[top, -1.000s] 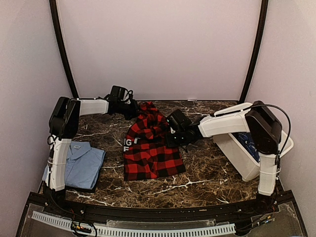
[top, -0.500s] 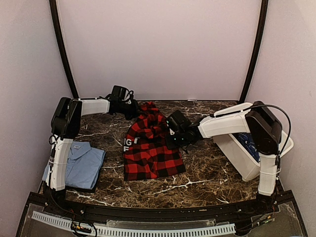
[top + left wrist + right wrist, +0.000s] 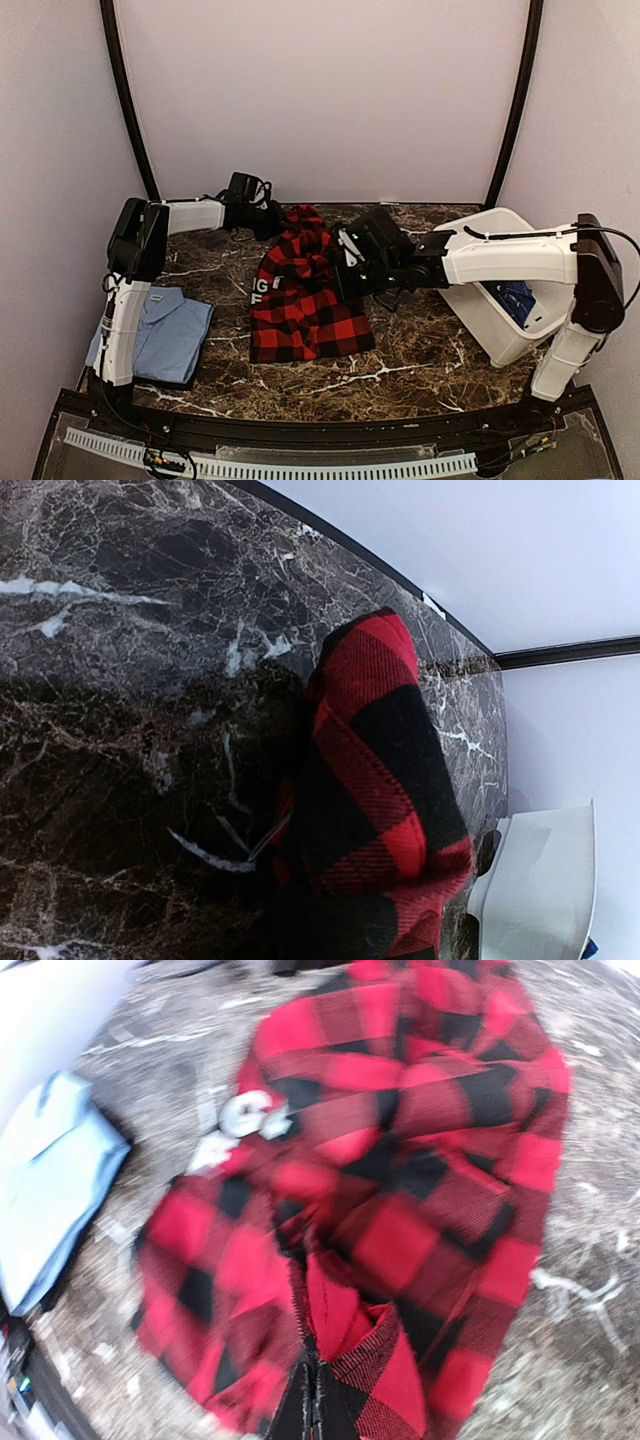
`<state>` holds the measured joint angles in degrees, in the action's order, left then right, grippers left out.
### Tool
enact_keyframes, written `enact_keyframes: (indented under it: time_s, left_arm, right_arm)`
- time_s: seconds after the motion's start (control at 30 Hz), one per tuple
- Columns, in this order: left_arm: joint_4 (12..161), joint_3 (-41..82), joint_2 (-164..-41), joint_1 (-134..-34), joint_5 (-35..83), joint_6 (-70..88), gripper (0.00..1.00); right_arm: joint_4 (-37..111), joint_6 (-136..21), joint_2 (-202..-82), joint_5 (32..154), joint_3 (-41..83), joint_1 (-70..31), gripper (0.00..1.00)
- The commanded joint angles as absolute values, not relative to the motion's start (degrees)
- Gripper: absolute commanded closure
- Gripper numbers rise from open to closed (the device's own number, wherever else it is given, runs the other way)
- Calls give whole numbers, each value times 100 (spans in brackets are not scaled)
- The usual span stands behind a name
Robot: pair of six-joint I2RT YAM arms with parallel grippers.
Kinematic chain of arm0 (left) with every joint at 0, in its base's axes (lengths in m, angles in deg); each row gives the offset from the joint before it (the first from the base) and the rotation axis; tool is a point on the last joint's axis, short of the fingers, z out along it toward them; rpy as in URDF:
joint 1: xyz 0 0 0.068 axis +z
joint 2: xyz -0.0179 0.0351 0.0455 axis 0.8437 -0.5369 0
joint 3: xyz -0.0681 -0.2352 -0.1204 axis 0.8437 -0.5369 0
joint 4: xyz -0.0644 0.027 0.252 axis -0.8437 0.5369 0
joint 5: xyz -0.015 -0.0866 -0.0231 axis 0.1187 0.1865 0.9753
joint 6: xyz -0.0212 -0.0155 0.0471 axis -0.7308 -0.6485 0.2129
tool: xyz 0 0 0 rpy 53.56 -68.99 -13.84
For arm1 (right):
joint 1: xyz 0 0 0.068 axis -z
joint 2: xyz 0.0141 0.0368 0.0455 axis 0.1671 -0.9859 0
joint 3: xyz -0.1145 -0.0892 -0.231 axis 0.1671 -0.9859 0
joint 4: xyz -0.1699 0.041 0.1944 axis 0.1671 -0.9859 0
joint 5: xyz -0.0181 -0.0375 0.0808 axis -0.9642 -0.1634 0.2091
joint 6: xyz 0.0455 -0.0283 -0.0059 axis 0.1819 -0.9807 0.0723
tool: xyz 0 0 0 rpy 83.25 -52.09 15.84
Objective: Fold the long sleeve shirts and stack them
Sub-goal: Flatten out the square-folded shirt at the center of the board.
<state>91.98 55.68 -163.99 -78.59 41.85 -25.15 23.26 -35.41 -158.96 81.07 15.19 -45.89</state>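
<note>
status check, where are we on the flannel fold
Left gripper shut on the flannel at its far end, right gripper shut on its right edge. Flannel bunched mid-table, not yet folded flat. Light blue shirt folded at left, clear of the work.

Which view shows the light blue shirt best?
The top view: the light blue shirt lies folded at the near left of the table, partly hidden by the left arm. The right wrist view catches only a blurred part at its left edge; the left wrist view does not show it.
</note>
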Motion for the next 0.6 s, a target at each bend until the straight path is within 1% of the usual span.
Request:
enact_keyframes:
  time_s: [0.0,0.2,0.37,0.57]
  left_arm:
    - [9246,5871,-16451,-7827,4066,-2542,97]
    - [9385,6304,-16676,-7827,4074,-2508,97]
    - [9583,6877,-16974,-7798,4066,-2406,97]
    - [9628,7394,-17276,-7747,4125,-2378,97]
  right_arm:
    - [2374,-3433,-15475,8290,1171,-5037,100]
    - [2088,-3327,-14929,8311,757,-5454,100]
    - [2035,-2948,-14365,8531,-49,-6036,100]
    - [2073,-2064,-13736,8703,-1057,-6747,100]
